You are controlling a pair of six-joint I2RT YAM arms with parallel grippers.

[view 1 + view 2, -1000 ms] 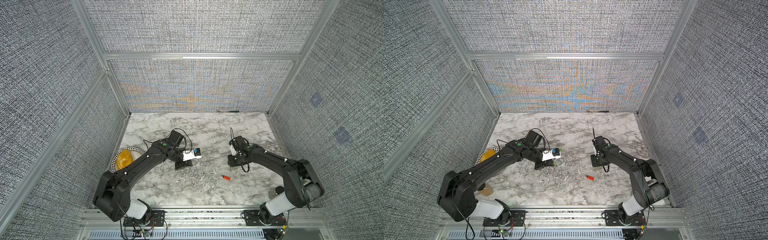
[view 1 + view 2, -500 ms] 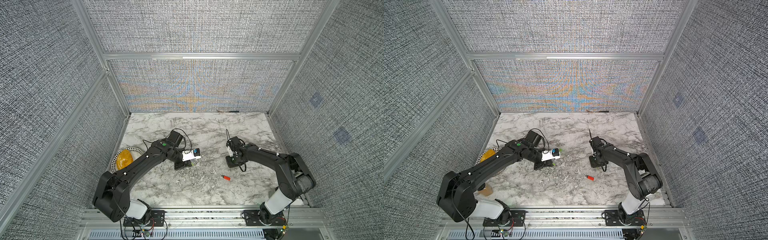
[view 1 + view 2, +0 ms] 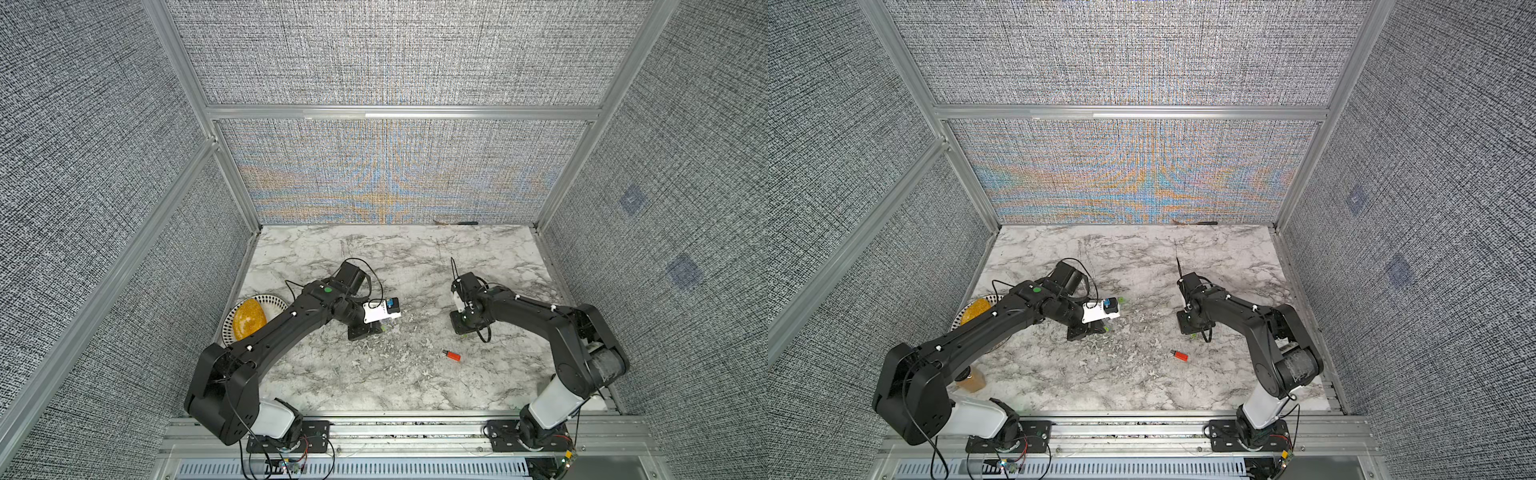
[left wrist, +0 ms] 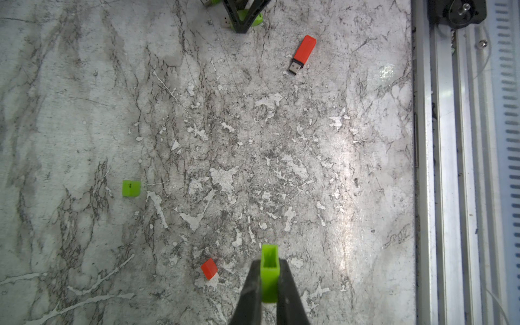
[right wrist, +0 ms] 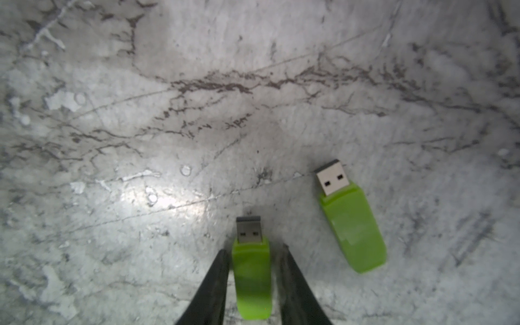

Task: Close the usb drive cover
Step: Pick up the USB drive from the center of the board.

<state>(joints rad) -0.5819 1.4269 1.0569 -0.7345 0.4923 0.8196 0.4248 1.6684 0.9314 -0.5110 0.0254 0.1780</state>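
Note:
The red-orange usb drive [image 3: 453, 355] [image 3: 1180, 355] [image 4: 302, 53] lies on the marble towards the front right, its metal plug bare. Its red cover [image 4: 209, 268] lies apart from it, beside my left gripper [image 4: 269, 263]. That gripper is shut on a green cap [image 4: 269, 273], open end facing outward. My right gripper [image 5: 254, 250] sits low on the table behind the drive. Its jaws straddle a green stick [image 5: 251, 278], with a thin gap on at least one side. Neither gripper touches the drive or the cover.
A second green stick [image 5: 351, 222] lies beside the right gripper, and a loose green cap [image 4: 131, 188] lies on the marble. A patterned plate [image 3: 272, 300] holding a yellow item stands at the left wall. The metal rail [image 4: 444, 168] borders the table's front edge.
The right arm has shifted slightly left and its jaws have narrowed around the green stick. The left arm and the red drive have not moved.

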